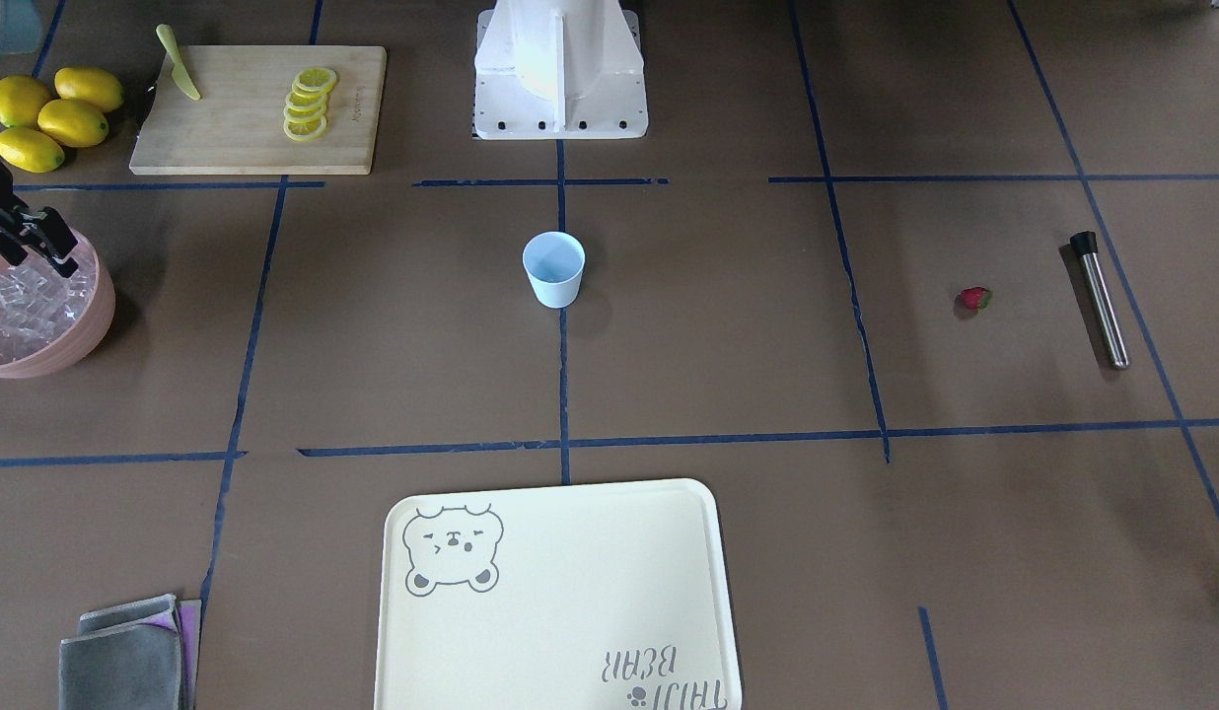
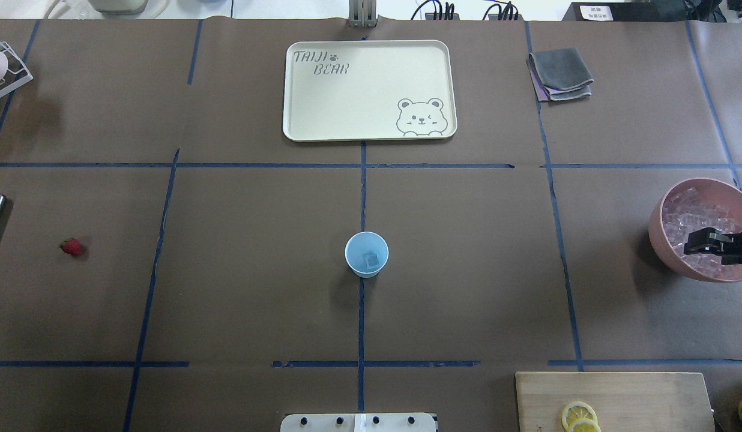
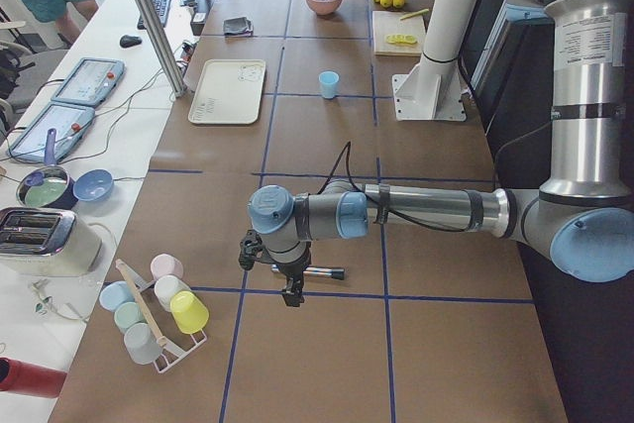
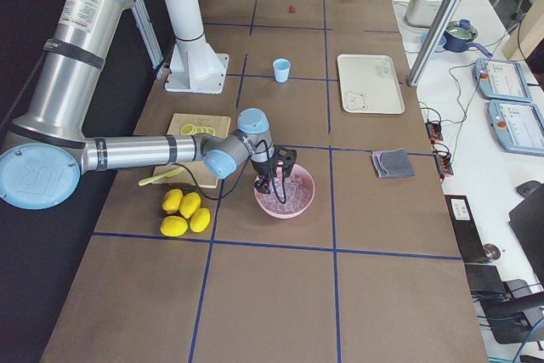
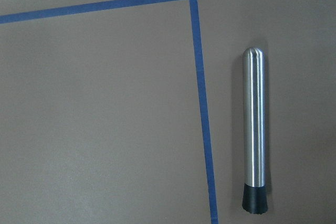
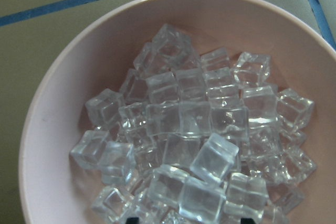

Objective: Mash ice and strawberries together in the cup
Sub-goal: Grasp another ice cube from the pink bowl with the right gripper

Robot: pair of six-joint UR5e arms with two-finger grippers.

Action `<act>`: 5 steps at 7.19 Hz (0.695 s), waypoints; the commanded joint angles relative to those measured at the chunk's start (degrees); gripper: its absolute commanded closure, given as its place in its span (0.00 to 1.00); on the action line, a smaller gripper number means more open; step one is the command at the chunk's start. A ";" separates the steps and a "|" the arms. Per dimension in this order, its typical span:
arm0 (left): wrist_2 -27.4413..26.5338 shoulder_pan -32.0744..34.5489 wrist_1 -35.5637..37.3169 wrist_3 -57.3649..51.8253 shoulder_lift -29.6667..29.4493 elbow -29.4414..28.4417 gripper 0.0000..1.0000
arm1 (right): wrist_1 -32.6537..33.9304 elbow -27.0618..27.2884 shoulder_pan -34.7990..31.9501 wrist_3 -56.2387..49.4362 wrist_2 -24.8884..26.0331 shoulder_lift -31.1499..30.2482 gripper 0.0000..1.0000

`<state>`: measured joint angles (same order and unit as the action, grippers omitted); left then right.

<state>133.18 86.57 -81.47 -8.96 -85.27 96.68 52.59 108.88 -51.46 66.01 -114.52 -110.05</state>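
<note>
Many clear cubes of ice (image 6: 194,129) are lying piled in the pink bowl (image 6: 52,145). The right hand (image 2: 698,240) is hovering just above them, released and grasping nothing. The cup (image 2: 366,255) is standing upright at the middle of the bench (image 2: 257,288), well apart from the bowl, and what looks like one cube is lying on its bottom. The strawberry (image 2: 71,247) is lying far on the robot's left, near the muddler (image 5: 255,129). The left hand (image 3: 293,294) is hanging over that muddler; it is released, not clenched.

The step in hand is probably the picking of another cube. To do it well, the right hand should be choosing a cube on top of the pile with free sides, coming down straight, and closing on two flat opposite faces, not on corners. The cubes are looking glassy, smooth and hard, so they are likely to slip; a gentle, centred squeeze is the safer way. The bowl is round with a smooth matte wall. The cup is tapered plastic and probably light, so the cube should be dropped low over its mouth. The muddler is a polished metal rod with a black tip.
</note>
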 commanded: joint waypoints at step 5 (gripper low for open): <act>0.15 0.00 0.00 0.00 0.01 0.26 0.00 | 0.14 -0.42 -2.15 -5.37 0.26 -0.07 0.31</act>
<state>133.30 86.57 -81.44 -8.96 -85.26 96.90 52.73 108.60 -53.34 61.27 -114.40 -110.08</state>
